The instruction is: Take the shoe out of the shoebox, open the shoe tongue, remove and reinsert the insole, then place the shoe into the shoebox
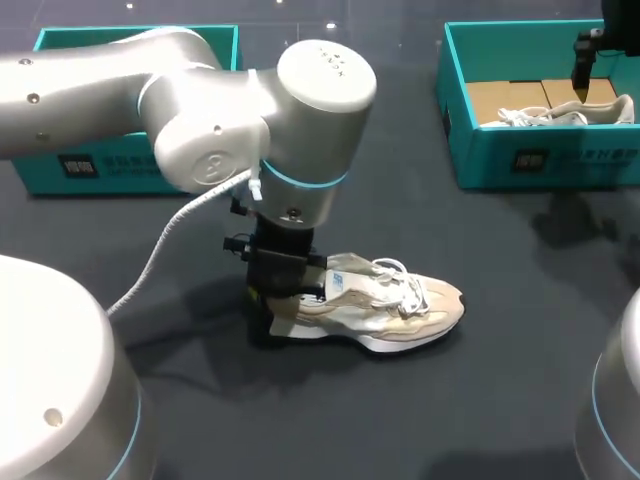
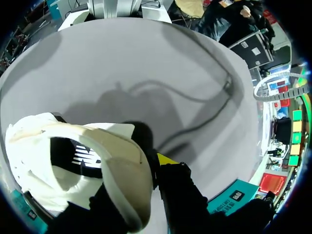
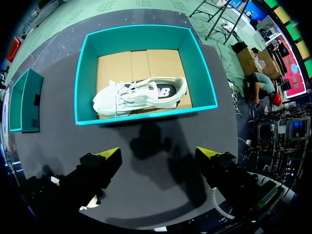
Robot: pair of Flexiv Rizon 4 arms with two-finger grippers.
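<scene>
A beige and white shoe (image 1: 400, 305) is held sole down just above the dark table, toe pointing right. My left gripper (image 1: 275, 300) comes straight down on its heel and is shut on the heel collar. In the left wrist view the collar of the shoe (image 2: 73, 161) runs between the fingers of that gripper (image 2: 146, 168); one yellow fingertip (image 2: 165, 159) shows outside the heel, while the other is hidden inside. My right gripper (image 1: 582, 75) hangs open above the teal shoebox (image 1: 480, 150), which holds a second shoe (image 1: 560, 112). Ahead of the open right gripper (image 3: 158, 153) lie the shoebox (image 3: 83, 87) and that shoe (image 3: 141, 95).
Another teal box (image 1: 60, 170) stands at the back left, partly behind my left arm; it also appears beside the shoebox as a teal box (image 3: 24, 102). Bare dark table surrounds the shoe in the middle.
</scene>
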